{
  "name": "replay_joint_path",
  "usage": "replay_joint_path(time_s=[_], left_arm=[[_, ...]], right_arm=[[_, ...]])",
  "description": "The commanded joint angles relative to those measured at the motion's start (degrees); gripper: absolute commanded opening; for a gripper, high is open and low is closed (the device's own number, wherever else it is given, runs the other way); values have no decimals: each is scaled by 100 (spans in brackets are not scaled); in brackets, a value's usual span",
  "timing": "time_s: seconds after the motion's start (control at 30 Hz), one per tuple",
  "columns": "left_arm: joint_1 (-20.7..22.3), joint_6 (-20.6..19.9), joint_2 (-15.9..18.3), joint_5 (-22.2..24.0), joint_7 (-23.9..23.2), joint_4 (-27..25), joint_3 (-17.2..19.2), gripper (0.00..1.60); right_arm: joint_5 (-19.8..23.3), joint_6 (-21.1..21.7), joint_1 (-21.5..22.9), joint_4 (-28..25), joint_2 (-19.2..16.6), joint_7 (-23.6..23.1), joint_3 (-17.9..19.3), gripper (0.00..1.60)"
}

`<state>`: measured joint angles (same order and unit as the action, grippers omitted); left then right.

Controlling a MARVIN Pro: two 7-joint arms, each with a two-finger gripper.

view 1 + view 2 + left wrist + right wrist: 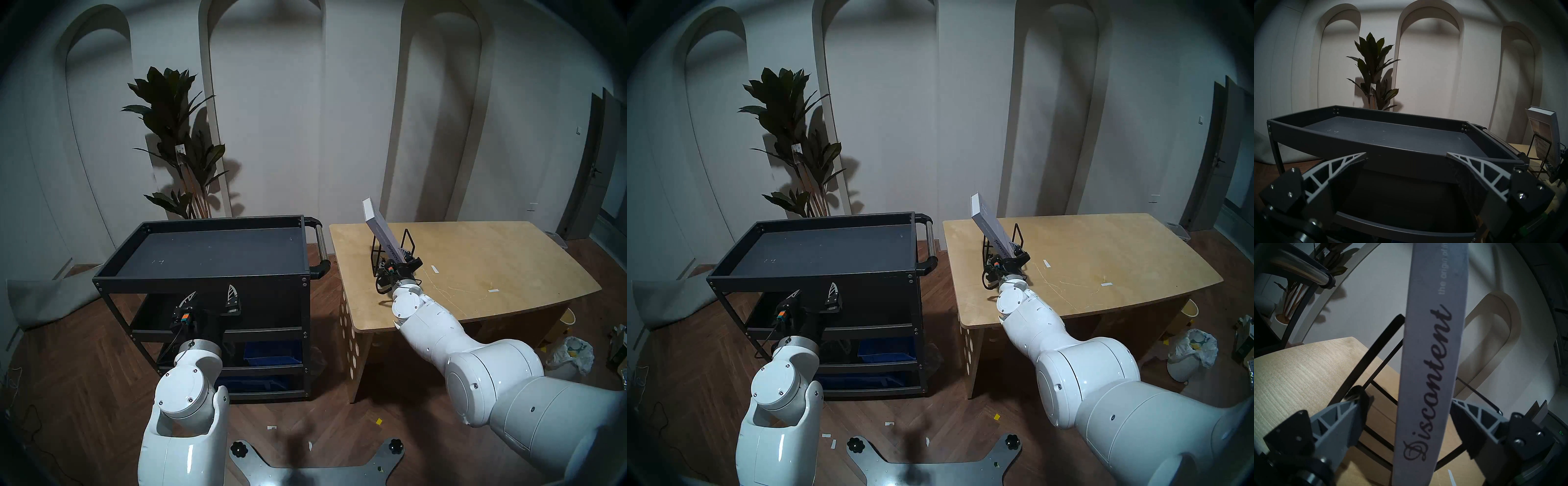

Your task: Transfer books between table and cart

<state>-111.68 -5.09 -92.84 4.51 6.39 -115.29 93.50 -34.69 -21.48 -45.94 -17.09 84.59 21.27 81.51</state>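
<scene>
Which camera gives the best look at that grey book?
The right wrist view: the book fills it, spine title readable. Both head views show it small, leaning in the wire rack. The left wrist view catches it at the right edge.

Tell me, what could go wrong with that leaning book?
The book leans in the wire rack, with the right pincer open around its spine. If the pincer shuts off-centre, the book might slip. Lifting might snag and drag the rack across the table.

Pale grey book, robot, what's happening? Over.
Right end effector open astride pale grey hardcover book. Book leans in black wire rack. Left end effector open, empty.
</scene>
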Motion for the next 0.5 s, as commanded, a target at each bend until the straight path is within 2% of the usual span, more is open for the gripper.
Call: replay_joint_path(time_s=[0.0,0.2,0.23,0.3,0.47], left_arm=[[44,61,7,5,-29,-136,-21,160],[58,59,-7,-8,-31,-129,-35,160],[61,60,-9,-10,-32,-129,-40,160],[66,67,-16,-9,-35,-124,-49,160],[83,78,-27,-16,-36,-106,-80,160]], right_arm=[[-8,-192,323,86,43,120,-3,73],[-27,-330,373,228,28,200,8,36],[-29,-355,374,237,21,213,11,19],[-32,-405,373,252,6,244,19,0],[3,-616,320,169,-32,398,84,0]])
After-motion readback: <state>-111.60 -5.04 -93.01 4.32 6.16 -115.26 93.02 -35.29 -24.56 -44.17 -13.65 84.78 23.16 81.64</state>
